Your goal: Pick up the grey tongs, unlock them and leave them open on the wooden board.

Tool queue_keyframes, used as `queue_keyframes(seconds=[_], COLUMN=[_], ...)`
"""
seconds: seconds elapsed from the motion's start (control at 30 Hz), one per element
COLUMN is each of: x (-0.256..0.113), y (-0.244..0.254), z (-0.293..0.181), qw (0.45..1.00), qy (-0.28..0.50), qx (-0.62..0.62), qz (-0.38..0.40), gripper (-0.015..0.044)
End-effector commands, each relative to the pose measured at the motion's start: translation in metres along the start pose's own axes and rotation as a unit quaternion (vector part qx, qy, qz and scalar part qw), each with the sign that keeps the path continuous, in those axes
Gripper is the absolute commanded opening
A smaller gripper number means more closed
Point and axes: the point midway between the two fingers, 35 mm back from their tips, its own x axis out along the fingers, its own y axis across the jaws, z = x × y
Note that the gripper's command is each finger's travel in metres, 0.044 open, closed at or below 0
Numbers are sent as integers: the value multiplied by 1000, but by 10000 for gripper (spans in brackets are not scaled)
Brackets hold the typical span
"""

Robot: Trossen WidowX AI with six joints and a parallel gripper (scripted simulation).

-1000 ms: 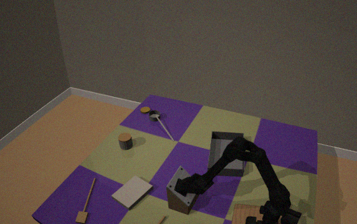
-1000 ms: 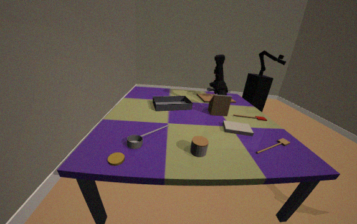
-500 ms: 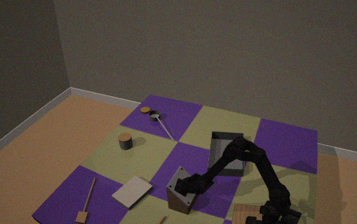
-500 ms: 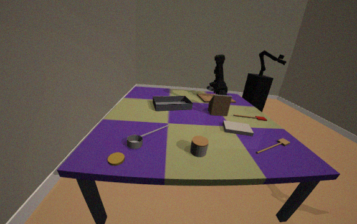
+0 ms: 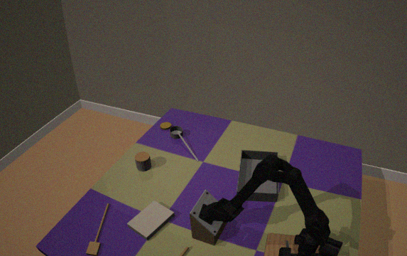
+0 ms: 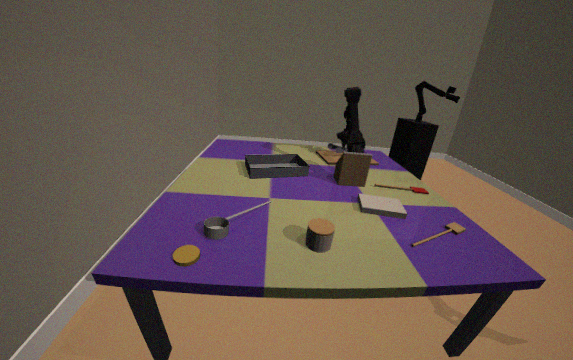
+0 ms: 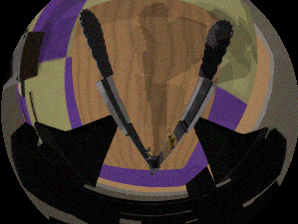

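Observation:
The grey tongs (image 7: 96, 40) (image 5: 287, 244) stand spread in a wide V, with dark scalloped tips at the top of the wrist view and the hinge low between my fingers. They show over the wooden board (image 7: 125, 40) (image 5: 272, 242) (image 6: 328, 157); whether they rest fully on it cannot be told. My gripper (image 7: 157, 118) is open wide, one finger outside each tong arm near its lower half. The top view cuts the gripper off at its bottom edge. The roasting tin (image 5: 258, 196) (image 6: 276, 171) has no tongs across it.
A slotted block (image 5: 204, 231) (image 6: 352, 170) stands beside the board. Elsewhere are a pale slab (image 5: 150, 218) (image 6: 381, 205), a lidded jar (image 5: 143, 161) (image 6: 320, 236), a small pan (image 5: 176, 132) (image 6: 216, 228) and a red-headed spatula (image 6: 419, 190). Another black arm (image 6: 422, 100) stands on a pedestal.

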Motion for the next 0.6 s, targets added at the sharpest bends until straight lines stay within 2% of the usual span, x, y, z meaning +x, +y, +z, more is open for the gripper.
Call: queue_keyframes(seconds=[0.0,0.2,0.37,0.57], x=[-22,-60,-79,-80], y=[13,77,129,135], z=[-2,20,49,53], qw=[1000,1000,1000,1000], qy=[15,4,-5,-6], qx=[-6,0,10,11], qz=[-9,6,13,13], gripper=[440,440,440,440])
